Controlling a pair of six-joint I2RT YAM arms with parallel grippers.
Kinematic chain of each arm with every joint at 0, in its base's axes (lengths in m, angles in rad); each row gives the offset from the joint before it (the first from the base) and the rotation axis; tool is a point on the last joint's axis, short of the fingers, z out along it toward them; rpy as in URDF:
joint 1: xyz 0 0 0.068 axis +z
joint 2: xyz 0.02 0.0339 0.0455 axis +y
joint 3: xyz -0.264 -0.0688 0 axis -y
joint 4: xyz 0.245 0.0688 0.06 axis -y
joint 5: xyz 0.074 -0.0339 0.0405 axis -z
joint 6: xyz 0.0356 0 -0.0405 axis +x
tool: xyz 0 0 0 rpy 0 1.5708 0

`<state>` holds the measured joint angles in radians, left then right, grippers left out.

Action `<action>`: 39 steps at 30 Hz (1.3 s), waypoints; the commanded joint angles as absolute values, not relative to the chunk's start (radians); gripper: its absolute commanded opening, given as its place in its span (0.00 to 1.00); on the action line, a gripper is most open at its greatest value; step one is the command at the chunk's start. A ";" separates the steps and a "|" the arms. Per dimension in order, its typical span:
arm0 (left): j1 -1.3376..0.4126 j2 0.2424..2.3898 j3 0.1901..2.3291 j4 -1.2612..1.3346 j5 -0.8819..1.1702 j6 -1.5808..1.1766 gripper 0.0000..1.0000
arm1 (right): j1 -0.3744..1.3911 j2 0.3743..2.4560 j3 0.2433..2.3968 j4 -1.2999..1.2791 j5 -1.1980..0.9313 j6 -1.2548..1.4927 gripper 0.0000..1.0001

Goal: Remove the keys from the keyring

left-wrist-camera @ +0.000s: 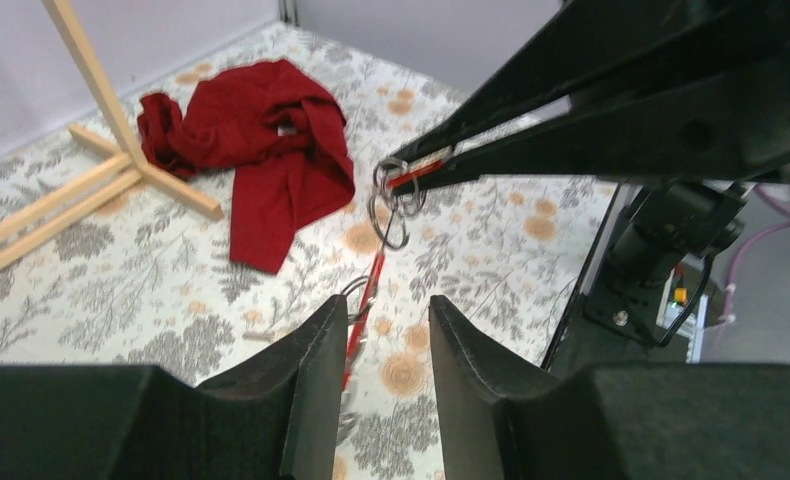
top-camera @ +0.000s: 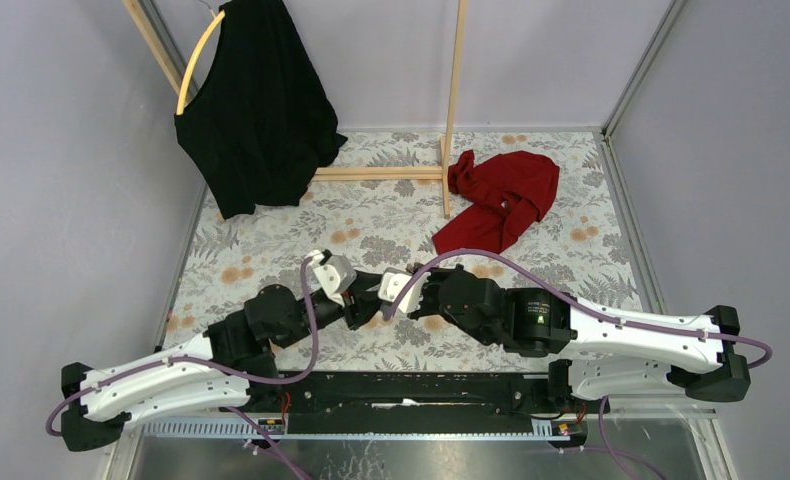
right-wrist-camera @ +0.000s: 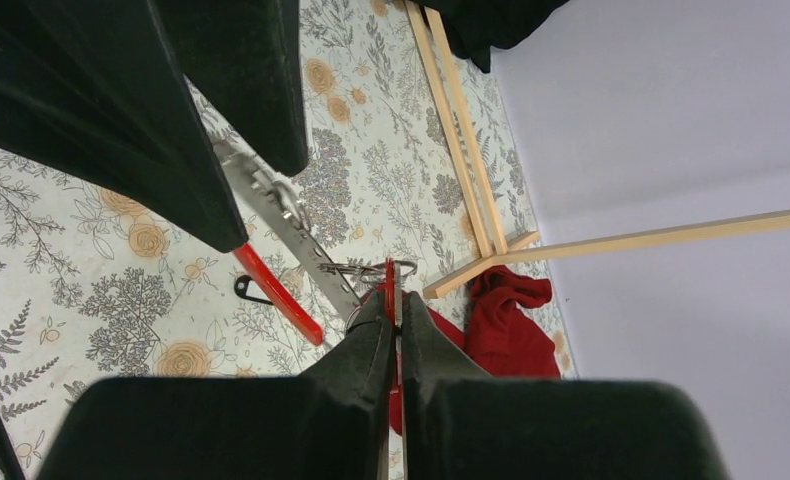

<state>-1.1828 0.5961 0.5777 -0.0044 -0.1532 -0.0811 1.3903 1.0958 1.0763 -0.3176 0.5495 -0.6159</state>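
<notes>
Keyring (left-wrist-camera: 391,205): wire rings of bright bare metal; key blade grey metal; red section glossy, plastic-looking.
Left gripper (left-wrist-camera: 386,310): matt black plastic.
Red cloth (top-camera: 501,195), 1 o'clock: soft, matt.
Rack (top-camera: 454,90), 12 o'clock: raw pale wood.
Table cover (top-camera: 271,240): matt floral print.

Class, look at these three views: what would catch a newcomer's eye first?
Two black grippers meet over the flowered table: the right gripper pinches the keyring, whose red-headed key dangles toward the open left gripper. Behind them a crumpled red cloth lies beside a wooden rack, where a black garment hangs.
</notes>
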 commanded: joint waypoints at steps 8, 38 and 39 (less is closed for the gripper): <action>-1.181 0.622 0.608 0.143 -0.107 0.014 0.42 | 1.388 1.128 1.170 -0.338 0.571 -0.547 0.00; -1.181 0.683 0.515 0.346 -0.071 0.273 0.31 | 1.396 1.097 1.171 -0.340 0.521 -0.531 0.00; -1.182 0.685 0.515 0.349 -0.074 0.272 0.30 | 1.396 1.097 1.171 -0.340 0.522 -0.532 0.00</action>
